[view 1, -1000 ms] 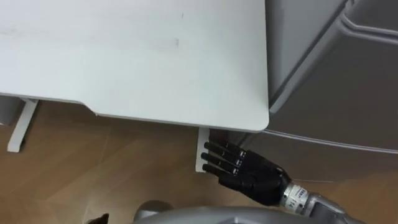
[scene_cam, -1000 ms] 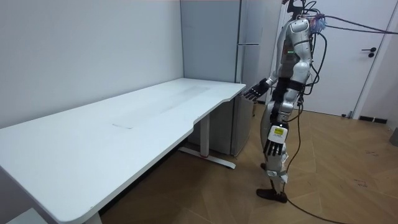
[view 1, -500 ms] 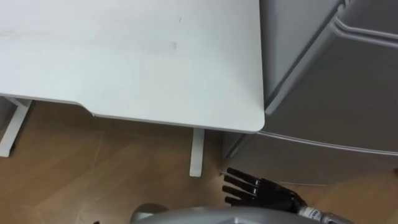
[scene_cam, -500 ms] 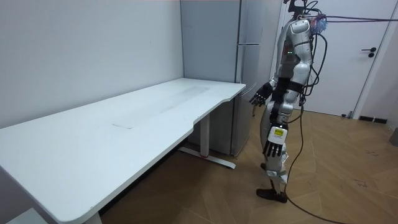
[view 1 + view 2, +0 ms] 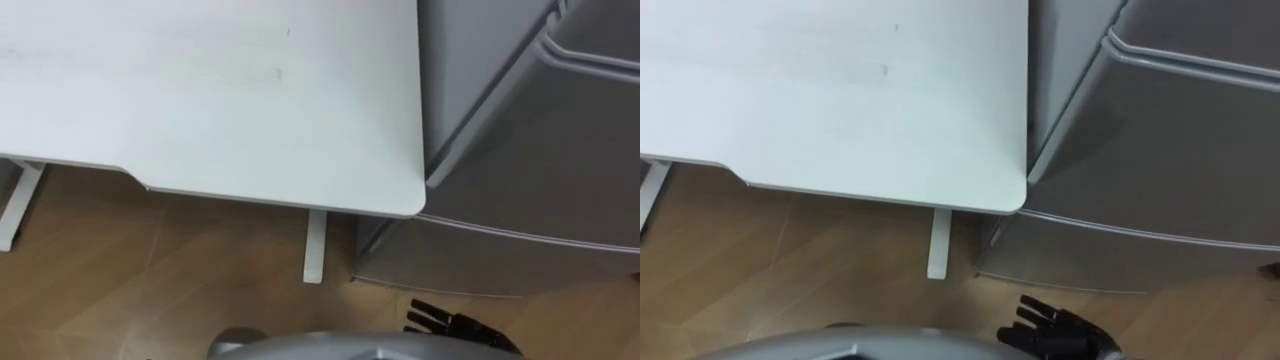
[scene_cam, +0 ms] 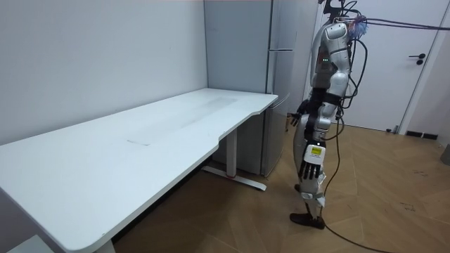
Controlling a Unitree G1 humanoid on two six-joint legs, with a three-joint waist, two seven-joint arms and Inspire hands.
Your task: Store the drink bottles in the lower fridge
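My right hand (image 5: 1058,328) has dropped from the table (image 5: 250,100) corner to 5 o'clock, fingers straight, empty. My left hand (image 6: 307,166) hangs loose, carrying no drink either. The fridge (image 5: 530,200), at 3 o'clock, is shut; I reckon my right hand drops further next.

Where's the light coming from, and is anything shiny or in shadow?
Left eye view: the white table is brightly, evenly lit; the fridge carries pale highlights along its door edges; the floor darkens by the fridge's base. Room view: light seemingly from above, with soft shadow under the table.
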